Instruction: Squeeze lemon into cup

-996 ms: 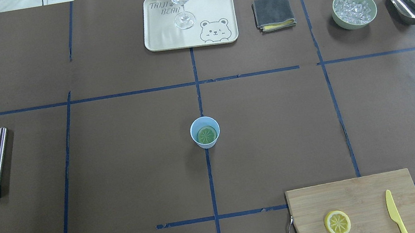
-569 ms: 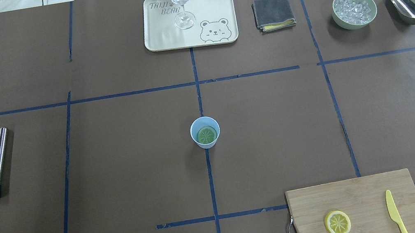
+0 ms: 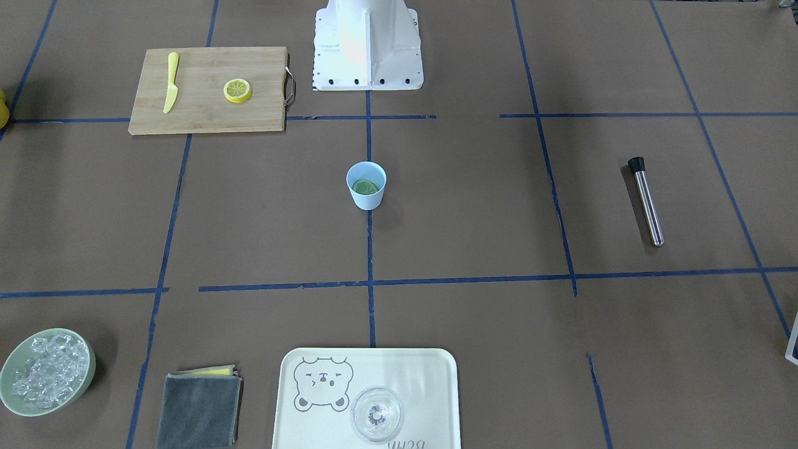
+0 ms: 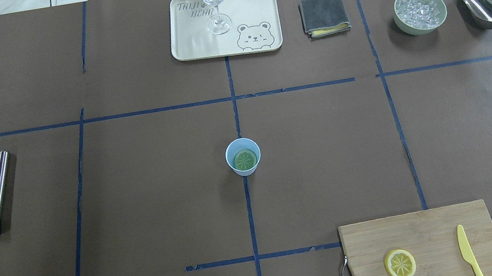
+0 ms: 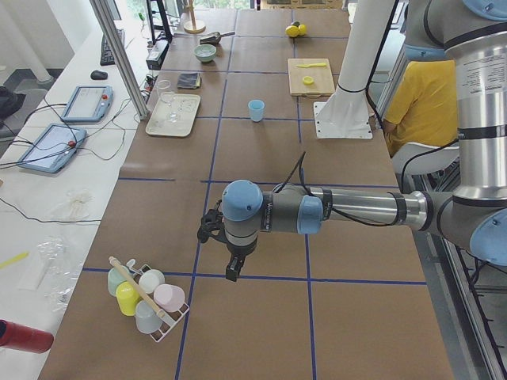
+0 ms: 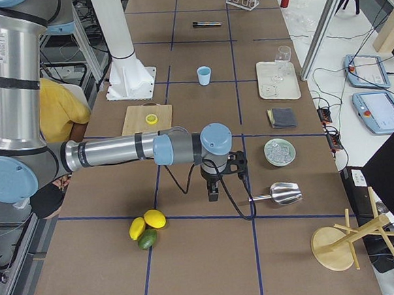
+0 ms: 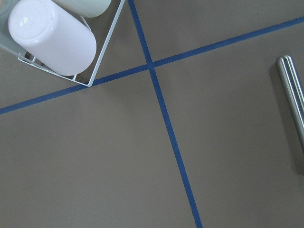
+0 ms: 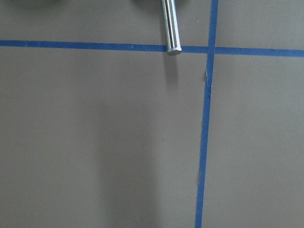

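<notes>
Both arms are parking out at the table ends, neither showing in the overhead or front views. The right gripper (image 6: 213, 190) is hanging point-down near the metal scoop (image 6: 282, 193). The left gripper (image 5: 231, 269) is hanging near the cup rack (image 5: 146, 297). Only the side cameras are catching them and the wrist views are showing just table, so I cannot tell whether either pair of jaws is apart or together.

The lemon (image 4: 400, 264) is lying flat, face up, on the cutting board (image 4: 413, 230) at the robot's near-right corner, with the yellow knife (image 4: 466, 251) lying beside it but not touching. The cup (image 4: 245, 171) is standing upright at table centre, well apart from the board. A second slice (image 4: 245, 160) is lying in its bottom, looking greenish.

Judging the board slice as the one to be fetching. From the right gripper it is lying inward toward the table's middle and back toward the robot's base side, and the cup is sitting further inward again. The right arm is clearly nearer, since the left would be reaching across past the cup. The slice is round with no long axis, so jaw heading is hardly mattering. The flat lie is the catch, as the fingertips are needing to get down to the board on both sides of the rind while staying off the knife
</notes>
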Motion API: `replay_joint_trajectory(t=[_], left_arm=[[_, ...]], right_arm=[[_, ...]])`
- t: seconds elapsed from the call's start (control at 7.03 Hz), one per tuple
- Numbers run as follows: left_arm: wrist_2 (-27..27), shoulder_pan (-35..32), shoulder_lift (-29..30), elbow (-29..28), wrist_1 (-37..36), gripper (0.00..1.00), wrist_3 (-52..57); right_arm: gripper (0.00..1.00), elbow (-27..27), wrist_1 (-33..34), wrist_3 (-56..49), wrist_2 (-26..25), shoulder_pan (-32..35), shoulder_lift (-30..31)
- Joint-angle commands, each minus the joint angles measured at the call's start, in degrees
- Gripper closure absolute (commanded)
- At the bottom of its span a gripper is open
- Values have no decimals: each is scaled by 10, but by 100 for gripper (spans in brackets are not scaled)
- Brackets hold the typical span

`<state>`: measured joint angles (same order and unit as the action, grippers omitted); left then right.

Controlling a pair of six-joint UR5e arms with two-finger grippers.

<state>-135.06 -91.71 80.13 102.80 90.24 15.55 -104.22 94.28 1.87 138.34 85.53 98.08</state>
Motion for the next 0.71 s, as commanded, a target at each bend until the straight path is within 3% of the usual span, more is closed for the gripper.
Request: replay_joint_trajectory(t=[0.0, 0.57], left_arm=[[-1, 0, 5, -5, -1, 0, -3], [-5, 1, 33, -12, -1, 0, -81]], right_arm=[[0, 0, 0, 1, 0, -1, -3], [0, 11, 4, 1, -3, -9, -30]])
